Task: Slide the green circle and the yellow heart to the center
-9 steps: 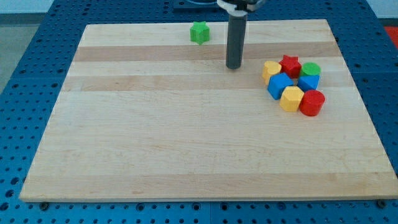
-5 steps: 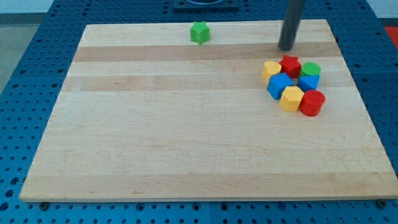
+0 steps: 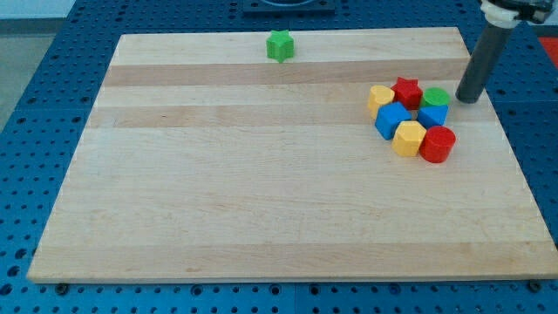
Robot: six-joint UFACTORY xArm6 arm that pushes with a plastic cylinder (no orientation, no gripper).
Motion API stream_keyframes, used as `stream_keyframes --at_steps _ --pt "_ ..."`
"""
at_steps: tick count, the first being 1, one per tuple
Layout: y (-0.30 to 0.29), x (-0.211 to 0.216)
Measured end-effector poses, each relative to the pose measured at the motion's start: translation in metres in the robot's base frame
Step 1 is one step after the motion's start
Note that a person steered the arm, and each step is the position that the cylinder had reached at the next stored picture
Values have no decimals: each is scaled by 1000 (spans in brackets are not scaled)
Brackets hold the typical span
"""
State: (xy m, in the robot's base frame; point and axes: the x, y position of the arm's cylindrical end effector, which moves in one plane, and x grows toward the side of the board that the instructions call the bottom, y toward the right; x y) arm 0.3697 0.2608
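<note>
The green circle (image 3: 436, 96) sits at the right end of a tight cluster near the board's right edge. The yellow heart (image 3: 379, 98) is at the cluster's left end. My tip (image 3: 468, 98) rests on the board just right of the green circle, a small gap apart from it. The dark rod rises from the tip toward the view's top right.
The cluster also holds a red star (image 3: 407, 91), two blue blocks (image 3: 392, 119) (image 3: 433, 113), a yellow hexagon (image 3: 408, 138) and a red cylinder (image 3: 438, 144). A green star (image 3: 279, 45) sits alone near the top edge. The wooden board (image 3: 261, 192) lies on a blue pegboard.
My tip has moved right from the board's upper middle, past the top of the cluster, and down to the right side of the green circle. No block has moved.
</note>
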Motion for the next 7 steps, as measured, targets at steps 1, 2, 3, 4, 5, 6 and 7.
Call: stream_keyframes --at_steps 1,2,3,4,5,6,7 --pt "-13 18" --pt "-37 21" --pt "-62 20" --pt "-79 20" --pt "-79 15" --pt "-79 -5" --pt "-87 -8"
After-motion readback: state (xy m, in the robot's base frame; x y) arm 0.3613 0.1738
